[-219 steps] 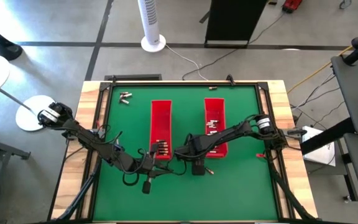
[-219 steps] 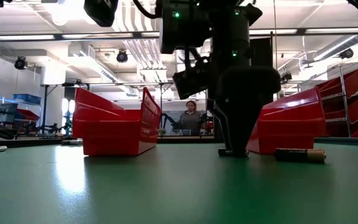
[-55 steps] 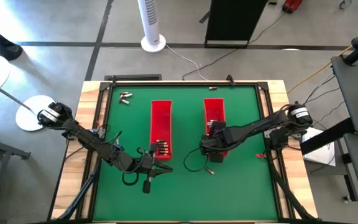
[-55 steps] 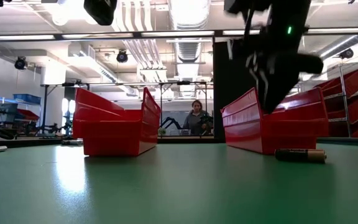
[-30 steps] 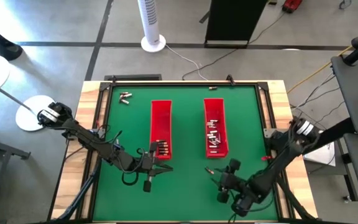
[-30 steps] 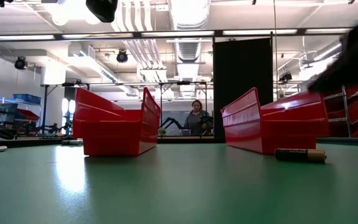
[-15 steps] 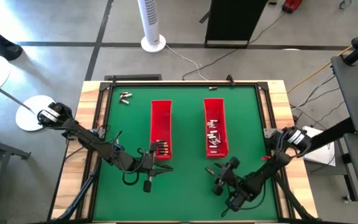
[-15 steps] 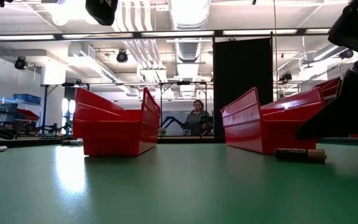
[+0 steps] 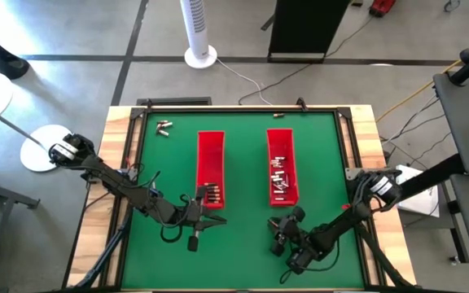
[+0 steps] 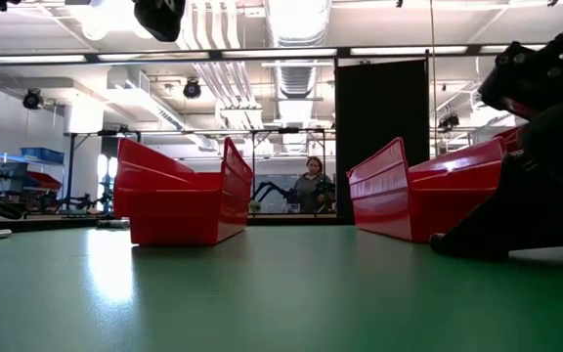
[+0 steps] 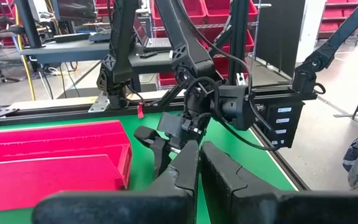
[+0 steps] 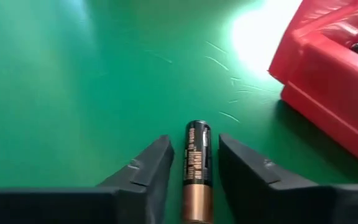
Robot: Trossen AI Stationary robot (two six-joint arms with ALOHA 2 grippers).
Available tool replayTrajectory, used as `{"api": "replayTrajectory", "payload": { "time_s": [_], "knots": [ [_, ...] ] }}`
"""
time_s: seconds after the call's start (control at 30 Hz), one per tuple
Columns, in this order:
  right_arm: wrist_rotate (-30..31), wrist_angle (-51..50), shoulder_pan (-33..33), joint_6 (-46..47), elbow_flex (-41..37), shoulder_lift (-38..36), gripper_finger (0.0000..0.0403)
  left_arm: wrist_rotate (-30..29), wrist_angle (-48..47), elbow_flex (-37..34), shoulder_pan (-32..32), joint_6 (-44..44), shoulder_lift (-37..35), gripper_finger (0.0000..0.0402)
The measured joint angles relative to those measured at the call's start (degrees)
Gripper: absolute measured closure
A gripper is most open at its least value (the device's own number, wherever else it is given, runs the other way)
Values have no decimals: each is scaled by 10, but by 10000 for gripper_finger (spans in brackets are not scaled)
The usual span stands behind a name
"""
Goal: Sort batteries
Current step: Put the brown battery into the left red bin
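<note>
On the green table mat (image 9: 169, 163) I see two long red plastic trays: the left red tray (image 9: 211, 168) and the right red tray (image 9: 282, 166), side by side and well apart. Several small silvery batteries (image 9: 280, 174) lie loose in the right tray, a smaller dark-ended cluster (image 9: 212, 194) sits at the near end of the left tray, and three more batteries (image 9: 164, 127) lie on the mat near the far left corner.

My right gripper (image 12: 192, 163) is down at the mat, just in front of the near end of the right tray. Its two dark fingers (image 12: 146, 167) stand apart on either side of a single battery (image 12: 197, 165) with a black upper part and a copper-coloured lower part, lying flat on the mat. I see a narrow gap between each finger and the battery, so nothing is gripped yet. Pale lettering runs along the black part, but I cannot read it.

My left gripper (image 11: 199, 165) waits near the near end of the left tray, its fingers pressed together and empty.

Across the room, a person (image 10: 311, 184) stands behind the table.
</note>
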Motion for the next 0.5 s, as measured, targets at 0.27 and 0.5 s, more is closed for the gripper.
{"api": "replayTrajectory", "payload": {
  "time_s": [0.27, 0.5],
  "knots": [
    [-22, -14, -1, -66, 32, 0, 362, 0, 0, 0, 0, 2, 0, 402],
    [-52, 4, -16, -143, 94, 1, 357, 0, 0, 0, 0, 2, 0, 402]
  ]
}}
